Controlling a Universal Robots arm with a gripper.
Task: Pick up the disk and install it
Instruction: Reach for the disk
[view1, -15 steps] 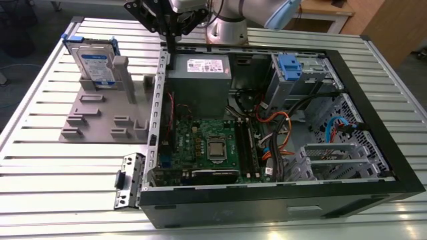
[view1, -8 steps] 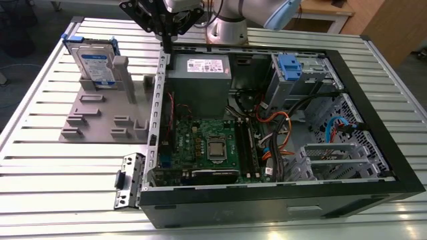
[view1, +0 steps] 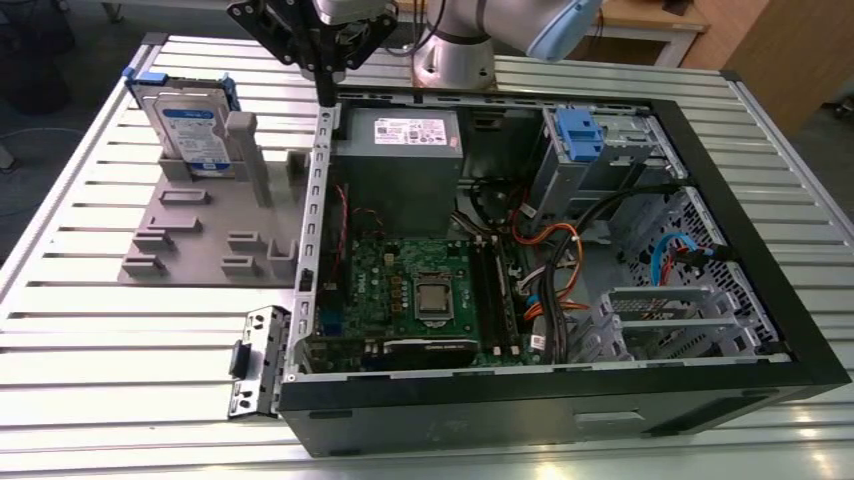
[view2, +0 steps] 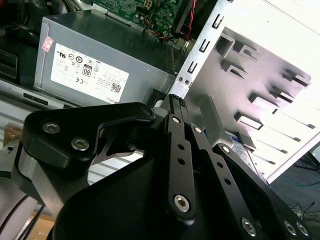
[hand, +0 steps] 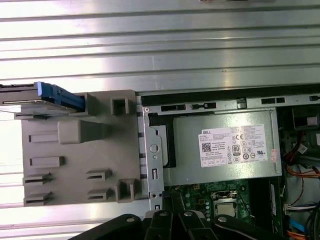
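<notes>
**Disk not picked, gripper shut over case edge**

The disk (view1: 195, 122) stands upright in the grey holder (view1: 200, 235) on the table (view1: 80, 330), at the exterior view's left, well apart from the gripper (view1: 324, 97). The fingers are pressed together and hold nothing. They hang just above the computer case (view1: 747, 230) wall, beside the power supply (view1: 400, 150).

Risks:
- Going down here would likely hit the case wall.
- Shut fingers can't straddle the disk.
- A sideways bump could tip the disk in its slot.
- Loose cables (view1: 554, 245) near the drive cage (view1: 601, 150) could snag it at install.

Hard to see:
- The disk's lower edge is hidden in the holder.
- In the first wrist view the disk is edge-on and cut off.
- The cage interior is unclear.
</notes>
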